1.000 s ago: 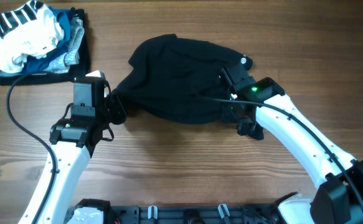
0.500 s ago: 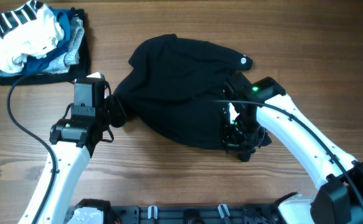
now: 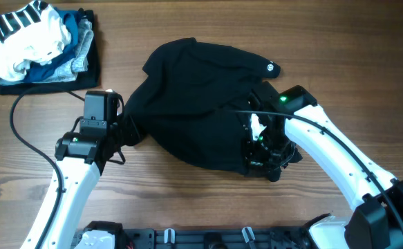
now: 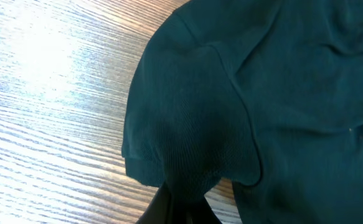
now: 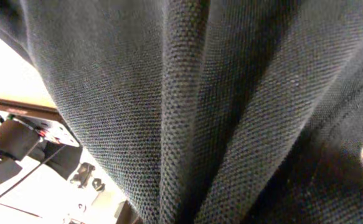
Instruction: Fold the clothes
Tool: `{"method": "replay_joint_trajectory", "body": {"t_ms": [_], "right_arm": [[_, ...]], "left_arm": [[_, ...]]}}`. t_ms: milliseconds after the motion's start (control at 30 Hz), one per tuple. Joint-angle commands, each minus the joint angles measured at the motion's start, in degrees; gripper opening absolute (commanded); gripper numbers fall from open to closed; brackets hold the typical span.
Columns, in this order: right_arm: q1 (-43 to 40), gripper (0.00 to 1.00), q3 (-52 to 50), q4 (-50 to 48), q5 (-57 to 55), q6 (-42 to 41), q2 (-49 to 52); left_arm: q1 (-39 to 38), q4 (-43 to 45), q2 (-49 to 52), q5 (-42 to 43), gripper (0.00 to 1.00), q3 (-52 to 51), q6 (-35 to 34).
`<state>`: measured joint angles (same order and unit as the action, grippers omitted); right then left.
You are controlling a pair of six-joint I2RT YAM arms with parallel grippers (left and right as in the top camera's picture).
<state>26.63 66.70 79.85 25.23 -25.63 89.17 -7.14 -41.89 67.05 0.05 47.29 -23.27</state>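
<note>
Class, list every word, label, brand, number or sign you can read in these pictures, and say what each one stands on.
No text can be read in any view.
Small white round mark on the black shirt: too small to read.
Pile of clothes at the table's corner: stripes only, no lettering visible.

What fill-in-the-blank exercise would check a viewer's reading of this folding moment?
1. The left gripper pinches the dark shirt by its ____.
2. The pile of other clothes sits near the far ____ corner of the wooden table.
3. The right gripper grips the ____ side of the shirt.
Missing words: sleeve; left; right.
</note>
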Motion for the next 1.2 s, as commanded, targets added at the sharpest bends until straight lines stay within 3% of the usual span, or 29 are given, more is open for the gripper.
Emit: {"method": "replay_joint_trajectory", "body": {"t_ms": [0,133,300,467,833,1167], "right_arm": [[0.17,0.05,0.90,-0.35,-2.05,-1.33,-0.92],[0.17,0.05,3.85,-0.09,-10.19,-1.64,-2.21],[0.17,0.04,16.63,2.64,-20.79,-3.02,-5.31],[0.17,0.05,26.95,5.18,-28.44,-3.02,-5.44],[0.17,0.04,33.42,5.44,-39.39,-2.80,-6.91],[0.17,0.04,51.08,8.07,-50.31,-1.33,-7.02]], "left_arm": [[-0.28,-2.27,-1.90,1.60,0.04,0.09,0.28],[-0.26,-6.69,-8.76,-0.90,0.04,4.98,0.31],[-0.26,-9.03,-12.94,-2.78,0.04,7.93,0.33],[-0.26,-9.18,-12.96,-3.89,0.04,7.93,0.35],[-0.26,-12.68,-13.16,-9.88,0.04,16.96,1.88],[-0.26,-12.85,-13.25,-17.40,0.04,21.44,3.61]]}}
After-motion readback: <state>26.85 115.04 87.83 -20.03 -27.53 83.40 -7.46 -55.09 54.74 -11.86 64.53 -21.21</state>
